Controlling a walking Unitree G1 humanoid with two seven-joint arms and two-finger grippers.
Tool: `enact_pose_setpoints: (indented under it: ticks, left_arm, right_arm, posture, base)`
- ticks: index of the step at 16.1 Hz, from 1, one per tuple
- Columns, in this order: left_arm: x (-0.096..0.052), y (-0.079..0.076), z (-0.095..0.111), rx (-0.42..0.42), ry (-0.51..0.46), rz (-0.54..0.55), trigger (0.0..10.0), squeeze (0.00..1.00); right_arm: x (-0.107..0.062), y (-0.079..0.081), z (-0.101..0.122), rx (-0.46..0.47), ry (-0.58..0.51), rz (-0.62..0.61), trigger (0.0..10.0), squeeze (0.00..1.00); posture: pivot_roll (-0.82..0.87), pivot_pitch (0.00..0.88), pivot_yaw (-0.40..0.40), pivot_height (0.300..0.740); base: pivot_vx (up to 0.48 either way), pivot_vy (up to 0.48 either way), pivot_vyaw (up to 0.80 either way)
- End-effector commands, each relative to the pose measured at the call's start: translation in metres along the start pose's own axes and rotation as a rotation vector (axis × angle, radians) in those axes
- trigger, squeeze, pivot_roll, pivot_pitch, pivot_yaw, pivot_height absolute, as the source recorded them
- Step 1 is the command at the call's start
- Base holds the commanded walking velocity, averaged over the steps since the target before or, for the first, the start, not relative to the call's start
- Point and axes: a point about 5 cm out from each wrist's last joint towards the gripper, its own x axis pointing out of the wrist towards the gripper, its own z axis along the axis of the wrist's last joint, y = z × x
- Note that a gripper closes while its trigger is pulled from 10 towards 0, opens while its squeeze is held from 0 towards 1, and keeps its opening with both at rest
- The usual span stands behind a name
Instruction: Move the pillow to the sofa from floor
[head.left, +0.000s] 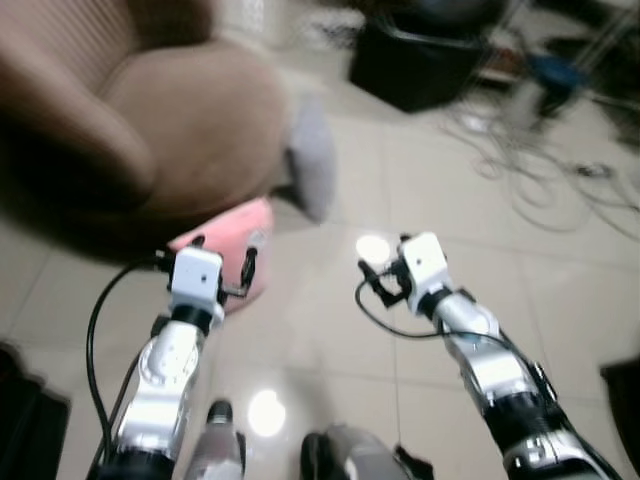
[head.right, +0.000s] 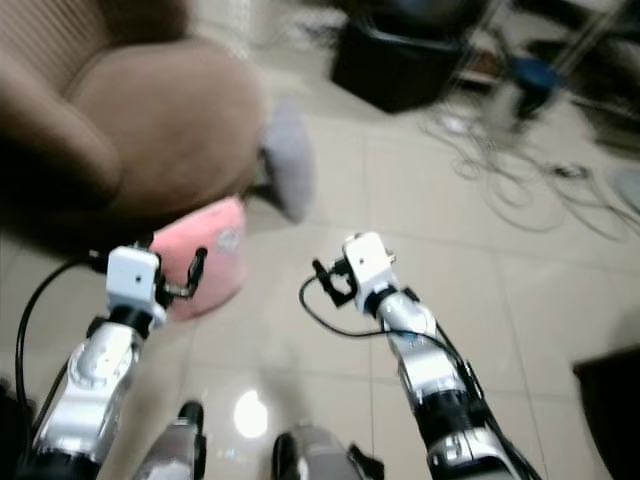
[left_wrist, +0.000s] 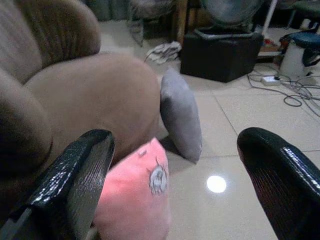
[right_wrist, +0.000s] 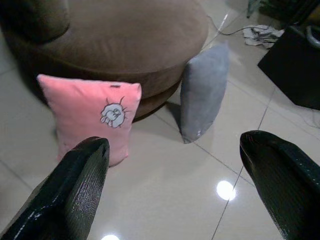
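Left gripper (head.left: 222, 262), fingers spread and empty, held above the tiled floor (head.left: 420, 200) just in front of the pink pillow (head.left: 240, 250). Right gripper (head.left: 378, 277), likewise spread and empty, raised over bare tile and well apart from both pillows. The pink pillow, bearing a small cartoon motif (right_wrist: 113, 114), stands upright on the floor, leaning against the rounded base of the brown sofa (head.left: 150, 120). A grey pillow (right_wrist: 202, 92) stands upright on the floor near it, also resting against the sofa base. Beyond: a black box (left_wrist: 220, 52) on the floor, a crumpled cloth (left_wrist: 162, 50), and loose dark grey cables (head.left: 540, 170) across the tiles. The head views are blurred.
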Motion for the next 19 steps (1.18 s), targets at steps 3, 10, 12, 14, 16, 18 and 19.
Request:
enact_pose_setpoints:
  ticks: [3,10,12,14,16,18,19]
  left_arm:
    - [-0.0007,-0.0123,-0.0044,-0.015,0.028,-0.052,10.0,1.00]
    - [-0.0030,-0.0104,-0.0067,0.009,0.044,-0.047,10.0,1.00]
    - [-0.0019,-0.0091,-0.0083,0.032,0.057,-0.037,10.0,1.00]
    - [-0.0013,-0.0076,-0.0082,0.027,0.057,-0.029,10.0,1.00]
    - [-0.0009,-0.0079,-0.0080,0.027,0.061,-0.032,10.0,1.00]
    - [-0.0004,-0.0079,-0.0078,0.026,0.060,-0.027,10.0,1.00]
    - [-0.0002,-0.0081,-0.0077,0.022,0.060,-0.026,10.0,1.00]
  right_arm:
    - [-0.0058,-0.0036,-0.0107,0.026,0.039,-0.002,10.0,0.00]
    - [-0.0034,0.0025,-0.0122,0.025,0.050,0.026,10.0,0.00]
    - [-0.0035,0.0024,-0.0125,0.026,0.050,0.029,10.0,0.00]
    - [-0.0036,0.0025,-0.0125,0.026,0.050,0.030,10.0,0.00]
    - [-0.0044,0.0028,-0.0126,0.023,0.048,0.030,10.0,0.00]
    - [-0.0048,0.0029,-0.0119,0.020,0.039,0.029,10.0,0.00]
    - [-0.0052,0.0029,-0.0121,0.020,0.040,0.030,10.0,0.00]
  posture:
    - [0.03,0.241,-0.263,0.740]
    - [0.04,0.244,-0.265,0.740]
    - [0.04,0.244,-0.265,0.740]
    - [0.04,0.244,-0.265,0.740]
    - [0.03,0.244,-0.264,0.740]
    - [0.03,0.245,-0.263,0.740]
    - [0.03,0.245,-0.263,0.740]
  base:
    - [0.000,0.000,0.00]
    - [0.000,0.000,0.00]
    - [0.000,0.000,0.00]
    - [0.000,0.000,0.00]
    - [0.157,0.315,0.00]
    - [0.446,0.000,0.00]
    - [0.454,0.000,0.00]
